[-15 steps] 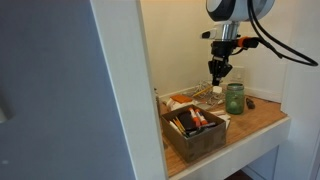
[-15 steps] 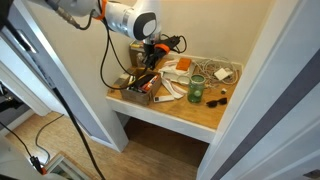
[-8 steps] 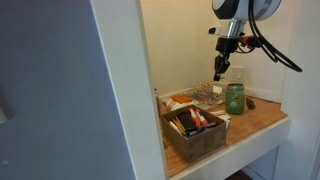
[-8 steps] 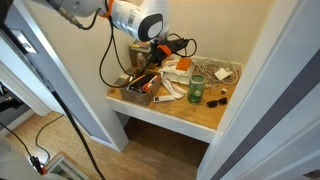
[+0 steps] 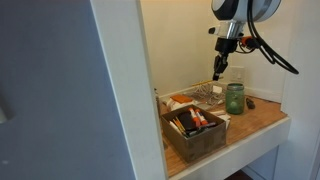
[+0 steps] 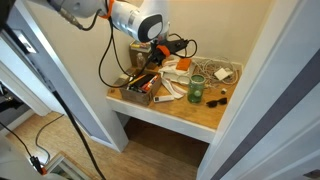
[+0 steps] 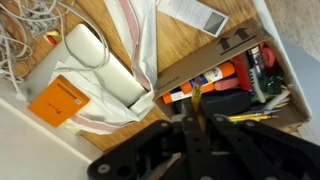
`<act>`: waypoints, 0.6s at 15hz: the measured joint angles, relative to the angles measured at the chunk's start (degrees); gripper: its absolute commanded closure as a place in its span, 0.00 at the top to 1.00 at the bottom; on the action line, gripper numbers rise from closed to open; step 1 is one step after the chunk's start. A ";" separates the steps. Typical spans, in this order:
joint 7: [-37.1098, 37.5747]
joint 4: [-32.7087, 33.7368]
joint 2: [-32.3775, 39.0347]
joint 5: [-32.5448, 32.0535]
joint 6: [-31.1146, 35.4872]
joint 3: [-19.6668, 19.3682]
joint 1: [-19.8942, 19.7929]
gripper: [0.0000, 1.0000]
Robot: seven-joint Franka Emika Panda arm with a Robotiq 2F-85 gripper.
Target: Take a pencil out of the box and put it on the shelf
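The dark brown box (image 5: 197,137) stands at the front of the wooden shelf (image 5: 258,120) and holds orange, red and black sticks. It also shows in an exterior view (image 6: 137,89) and in the wrist view (image 7: 222,52). My gripper (image 5: 217,68) hangs well above the shelf, behind the box, shut on a thin yellowish pencil (image 5: 216,74) that sticks out sideways. In the wrist view the pencil (image 7: 195,93) sits between the fingers (image 7: 195,108), over the things in the box. The gripper also shows in an exterior view (image 6: 153,58).
A green glass jar (image 5: 234,97) (image 6: 196,90) stands mid-shelf and a tangle of white cables (image 5: 206,95) (image 6: 216,70) sits behind. Small dark objects (image 6: 218,97) lie by the jar. White cloth and paper (image 7: 128,62) and an orange card (image 7: 60,100) lie beside the box. White alcove walls close in.
The gripper moved a little sideways and slightly up, already high above the shelf with the pencil in it. It has barely moved in the last half second.
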 measured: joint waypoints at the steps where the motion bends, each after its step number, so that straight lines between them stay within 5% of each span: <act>1: 2.19 0.10 0.42 -0.74 1.43 -0.09 0.05 0.02; 9: 24.30 -0.52 7.10 -13.22 10.53 -4.04 -0.01 0.02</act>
